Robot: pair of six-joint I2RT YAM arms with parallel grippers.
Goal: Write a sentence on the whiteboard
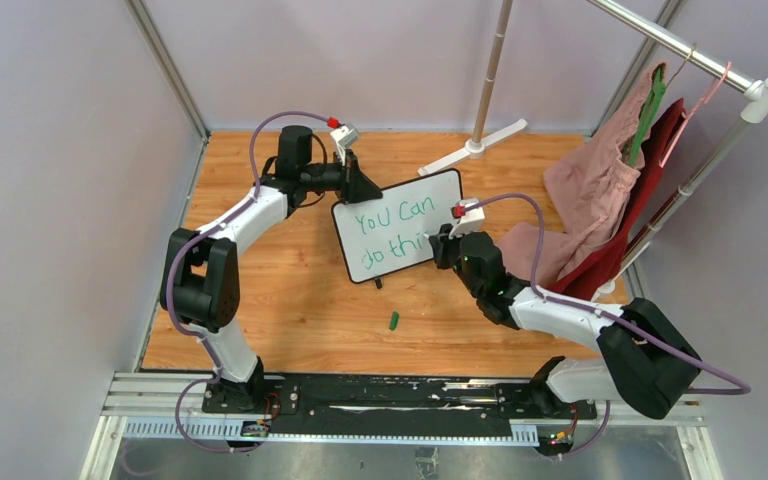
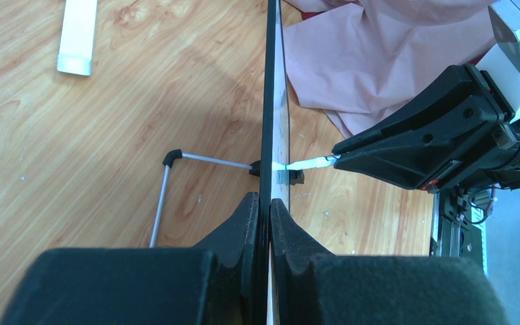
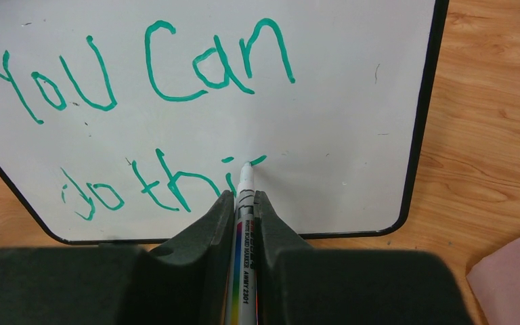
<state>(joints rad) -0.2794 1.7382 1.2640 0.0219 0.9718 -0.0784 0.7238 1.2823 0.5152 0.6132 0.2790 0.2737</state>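
Green writing reads "YOU Can" on the top line and "do thi" below, last letter unfinished. Marker barrel print reads roughly "BOARD MARKER AWMY2301". The whiteboard stands mid-table on a wire prop, long axis left-right with its right end skewed farther back, written face toward the right arm. The left arm is bent at the elbow and its left claw is clamped on the board's edge. The right arm is stretched low and its right claw pinches the marker, tip touching the board after "thi".
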